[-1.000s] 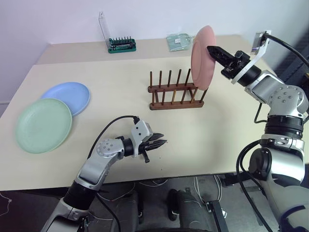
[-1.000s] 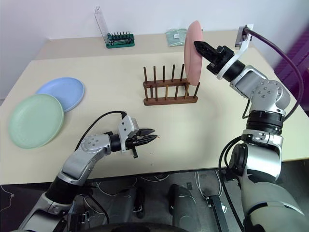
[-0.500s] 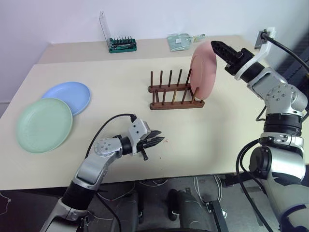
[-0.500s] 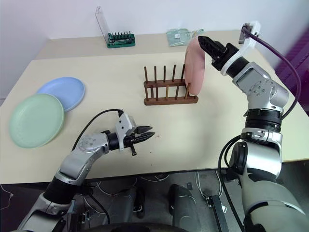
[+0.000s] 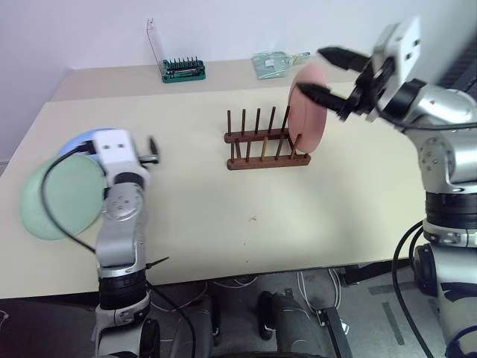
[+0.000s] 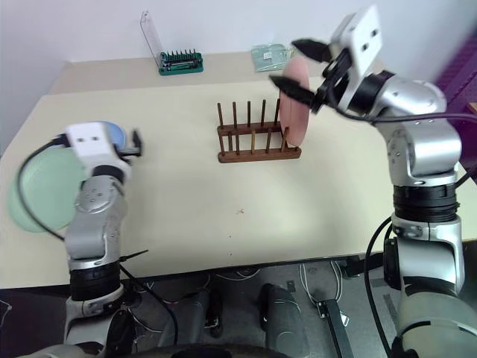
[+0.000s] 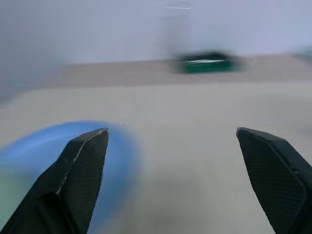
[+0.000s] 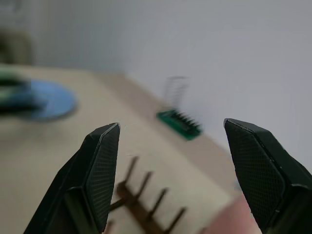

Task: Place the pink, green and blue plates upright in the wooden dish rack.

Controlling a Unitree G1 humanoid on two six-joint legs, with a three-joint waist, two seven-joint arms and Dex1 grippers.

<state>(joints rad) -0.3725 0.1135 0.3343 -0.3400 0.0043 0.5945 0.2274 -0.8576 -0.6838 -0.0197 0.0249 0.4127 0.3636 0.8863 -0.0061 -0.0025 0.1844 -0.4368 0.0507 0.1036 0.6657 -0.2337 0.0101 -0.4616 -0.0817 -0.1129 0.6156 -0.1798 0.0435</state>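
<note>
I get bright, even light over the whole table [image 5: 223, 201], with only soft, faint shadows and no glare. My head views are sharp in the middle, but the left arm smears with motion blur. In my left wrist view the blue plate [image 7: 58, 141] and green bit case [image 7: 204, 62] are smeared. The right wrist view keeps the background soft, the wooden dish rack [image 8: 146, 200] blurred.

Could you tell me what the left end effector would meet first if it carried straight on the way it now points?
Probably nothing soon: the left end effector, open, points over bare table; far ahead lies the green bit case. Depth is unclear.
</note>
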